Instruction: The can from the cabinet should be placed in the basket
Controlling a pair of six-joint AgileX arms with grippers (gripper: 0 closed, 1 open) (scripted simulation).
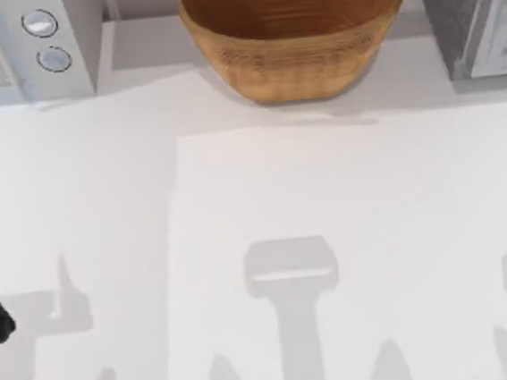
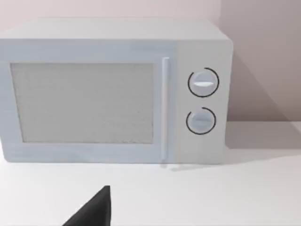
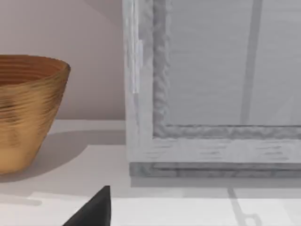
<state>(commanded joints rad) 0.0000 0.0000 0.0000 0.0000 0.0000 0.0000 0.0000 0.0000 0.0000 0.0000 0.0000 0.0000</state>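
Cabinet (image 1: 465, 8) at the table's far right, door closed; basket (image 1: 294, 29) at far centre. We judge the can sits behind that door. Our right gripper (image 3: 91, 212) faces the cabinet, finger state undeterminable; we should approach the door edge squarely. Left arm parked at left edge

1 basket (image 1: 292, 33) at the worktop's (image 1: 255, 208) far edge, 1 cabinet (image 1: 469, 7) at its far right corner, 1 white microwave (image 1: 24, 46) with 2 knobs at its far left corner
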